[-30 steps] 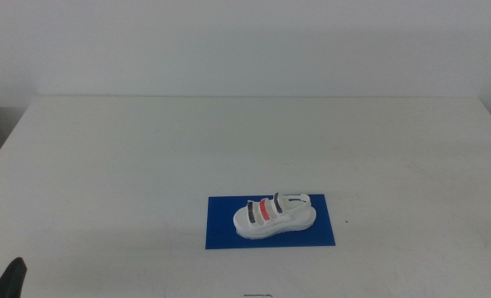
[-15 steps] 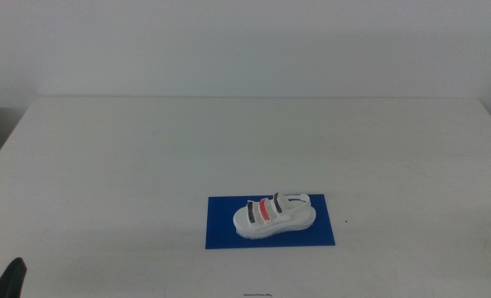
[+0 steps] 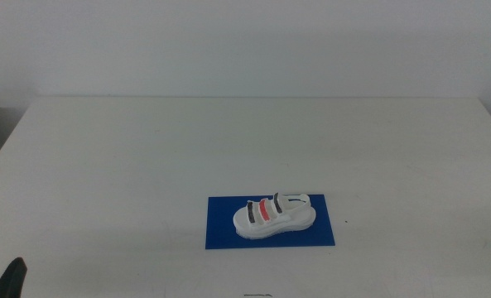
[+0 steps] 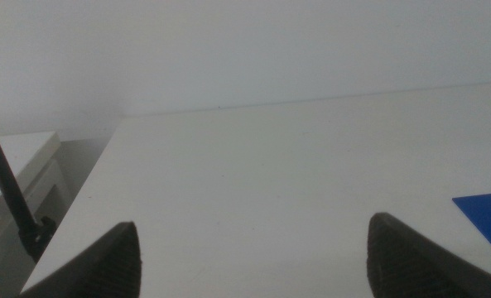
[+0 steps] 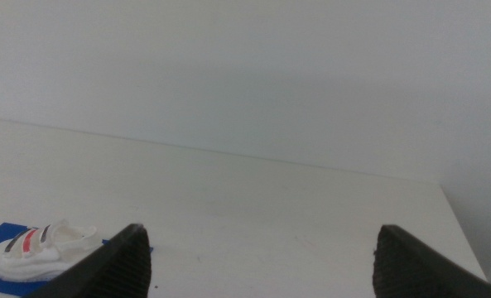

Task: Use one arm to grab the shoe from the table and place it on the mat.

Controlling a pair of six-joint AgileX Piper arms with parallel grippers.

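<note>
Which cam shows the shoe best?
Middle view: the whole shoe shows side-on, lying on the mat. Right wrist view catches it small at the frame edge. Left wrist view shows only a mat corner.

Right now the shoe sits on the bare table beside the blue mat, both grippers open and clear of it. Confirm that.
Not quite: the middle view shows the shoe resting on the blue mat, not beside it. Both grippers, left and right, are open and clear of it.

One shoe (image 3: pixel 274 216), one mat (image 3: pixel 270 222), one table (image 3: pixel 146 165), two pincers.
</note>
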